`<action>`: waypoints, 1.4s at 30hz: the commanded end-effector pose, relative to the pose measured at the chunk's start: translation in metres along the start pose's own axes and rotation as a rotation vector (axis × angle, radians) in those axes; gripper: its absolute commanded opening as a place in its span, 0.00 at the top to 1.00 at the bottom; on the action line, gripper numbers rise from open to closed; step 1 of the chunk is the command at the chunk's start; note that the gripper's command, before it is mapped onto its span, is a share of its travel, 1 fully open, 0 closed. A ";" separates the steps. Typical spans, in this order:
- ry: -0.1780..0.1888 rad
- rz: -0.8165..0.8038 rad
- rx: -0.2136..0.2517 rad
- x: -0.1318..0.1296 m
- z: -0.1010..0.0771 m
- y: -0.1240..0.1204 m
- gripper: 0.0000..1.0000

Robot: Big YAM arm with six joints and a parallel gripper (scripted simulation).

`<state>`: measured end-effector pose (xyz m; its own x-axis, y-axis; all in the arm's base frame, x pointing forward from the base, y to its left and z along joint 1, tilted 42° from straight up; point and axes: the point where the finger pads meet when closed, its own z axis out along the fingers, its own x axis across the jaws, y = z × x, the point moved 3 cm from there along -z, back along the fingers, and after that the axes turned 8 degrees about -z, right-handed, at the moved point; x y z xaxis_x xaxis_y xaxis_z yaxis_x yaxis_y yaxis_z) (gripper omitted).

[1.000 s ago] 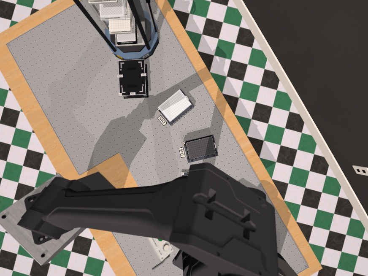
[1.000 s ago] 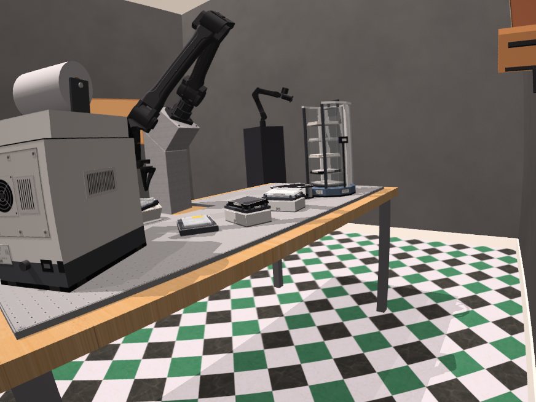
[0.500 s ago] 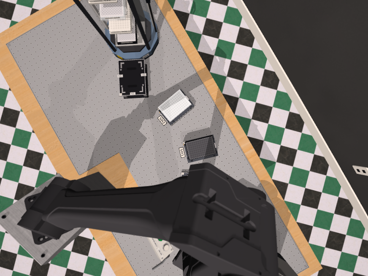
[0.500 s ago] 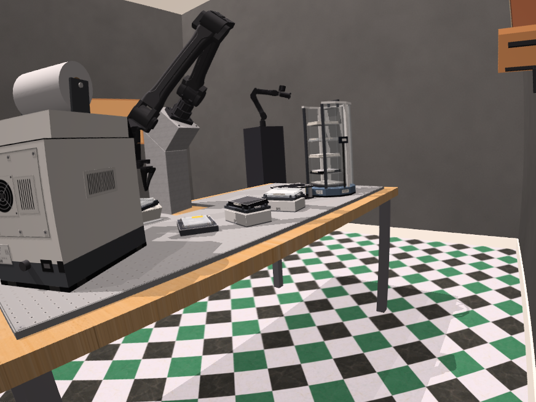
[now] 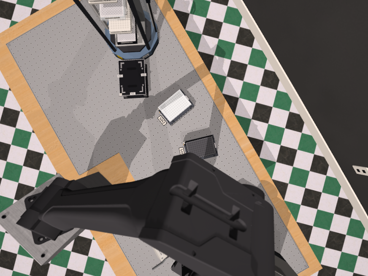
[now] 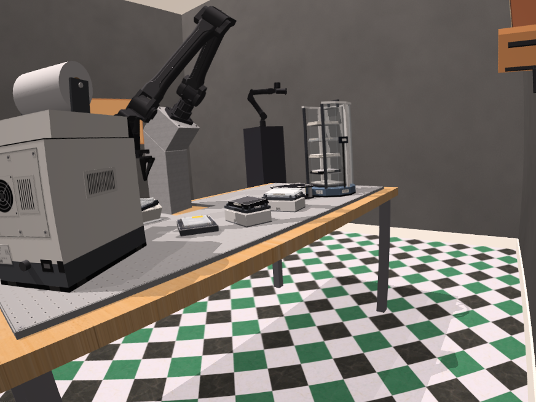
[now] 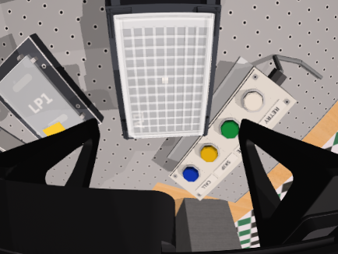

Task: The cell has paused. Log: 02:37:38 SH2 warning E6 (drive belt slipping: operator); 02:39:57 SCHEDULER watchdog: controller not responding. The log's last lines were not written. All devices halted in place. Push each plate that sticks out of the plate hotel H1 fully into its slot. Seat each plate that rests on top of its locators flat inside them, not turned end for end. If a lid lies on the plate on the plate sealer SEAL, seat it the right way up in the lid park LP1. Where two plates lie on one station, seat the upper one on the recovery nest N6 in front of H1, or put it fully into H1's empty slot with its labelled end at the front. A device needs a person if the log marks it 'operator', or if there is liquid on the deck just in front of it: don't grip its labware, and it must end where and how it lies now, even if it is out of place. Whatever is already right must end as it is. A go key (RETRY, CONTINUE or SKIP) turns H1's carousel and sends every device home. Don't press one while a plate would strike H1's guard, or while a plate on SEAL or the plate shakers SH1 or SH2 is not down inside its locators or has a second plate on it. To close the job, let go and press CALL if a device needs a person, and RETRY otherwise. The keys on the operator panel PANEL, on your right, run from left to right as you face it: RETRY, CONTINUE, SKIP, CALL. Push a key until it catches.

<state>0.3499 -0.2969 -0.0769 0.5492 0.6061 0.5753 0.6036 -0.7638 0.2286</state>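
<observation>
My gripper (image 7: pixel 169 126) (image 6: pixel 146 173) is open and empty, its fingers apart across the near end of the sealer's plate in the wrist view. The gridded plate (image 7: pixel 148 70) lies in a dark carrier under a clear cover; whether that is a loose lid is unclear. Lid park LP1 (image 7: pixel 89 106) (image 6: pixel 198 231) shows a pale, clear-looking surface and a yellow patch. SH2 holds a white plate (image 5: pixel 175 106) (image 6: pixel 283 191). SH1 holds a black plate (image 5: pixel 199 146) (image 6: pixel 247 201); its seating is unclear. Nest N6 (image 5: pixel 131 77) is empty. Hotel H1 (image 5: pixel 129 55) (image 6: pixel 333 190) holds several plates.
The panel (image 7: pixel 272 90) lies right of the carrier, with a white RETRY key (image 7: pixel 253 100), green key (image 7: pixel 230 128), yellow SKIP key (image 7: pixel 209 153) and blue CALL key (image 7: pixel 191 174). The tall sealer SEAL (image 6: pixel 94 173) stands at the near table end. My arm hides much of the deck in the top view.
</observation>
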 end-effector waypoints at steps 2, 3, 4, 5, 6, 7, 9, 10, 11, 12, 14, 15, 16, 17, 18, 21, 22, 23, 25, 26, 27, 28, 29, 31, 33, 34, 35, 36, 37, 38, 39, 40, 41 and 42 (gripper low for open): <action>-0.004 -0.005 -0.009 -0.006 -0.017 0.001 0.00; -0.005 -0.011 -0.017 -0.006 -0.019 0.007 0.00; -0.004 -0.011 -0.017 -0.005 -0.023 0.007 0.00; -0.004 -0.009 -0.014 -0.006 -0.025 0.004 0.00; -0.004 -0.007 -0.011 -0.006 -0.027 0.002 0.00; -0.005 -0.006 -0.010 -0.006 -0.030 0.001 0.00; -0.005 -0.008 -0.012 -0.007 -0.036 0.003 0.00; -0.005 -0.010 -0.015 -0.007 -0.039 0.005 0.00; -0.005 -0.011 -0.016 -0.007 -0.041 0.005 0.00; -0.005 -0.010 -0.015 -0.007 -0.044 0.005 0.00; -0.005 -0.008 -0.012 -0.007 -0.049 0.002 0.00; -0.005 -0.007 -0.012 -0.008 -0.051 0.002 0.00; -0.005 -0.008 -0.012 -0.008 -0.054 0.002 0.00; -0.005 -0.009 -0.013 -0.008 -0.057 0.003 0.00; -0.005 -0.009 -0.013 -0.008 -0.057 0.003 0.00; -0.005 -0.011 -0.016 -0.008 -0.063 0.005 0.00; -0.005 -0.010 -0.015 -0.008 -0.065 0.004 0.00; -0.006 -0.010 -0.015 -0.008 -0.068 0.004 0.00; -0.006 -0.010 -0.015 -0.009 -0.073 0.004 0.00; -0.006 -0.011 -0.016 -0.009 -0.075 0.004 0.00; -0.006 -0.011 -0.016 -0.009 -0.075 0.004 0.00; -0.007 -0.011 -0.016 -0.009 -0.075 0.004 0.00; -0.005 -0.002 -0.004 -0.012 -0.070 0.001 0.00; -0.001 -0.002 0.015 -0.011 -0.063 -0.004 0.00; 0.012 -0.067 0.009 0.007 -0.065 -0.002 0.00; 0.019 -0.102 0.004 0.010 -0.065 -0.001 0.00; 0.019 -0.102 0.004 0.010 -0.065 -0.001 0.00; 0.019 -0.102 0.004 0.010 -0.065 -0.001 0.00; 0.023 -0.148 -0.016 0.014 -0.067 0.009 0.00; 0.031 -0.180 -0.017 0.017 -0.067 0.007 0.00; 0.038 -0.210 -0.015 0.020 -0.066 0.004 0.00; 0.046 -0.240 -0.015 0.022 -0.066 0.002 0.00; 0.053 -0.273 -0.018 0.026 -0.066 0.002 0.00; 0.059 -0.309 -0.023 0.029 -0.067 0.005 0.00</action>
<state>0.3197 -0.2993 -0.0197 0.4215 0.7046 0.5708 0.6790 -0.6625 0.3163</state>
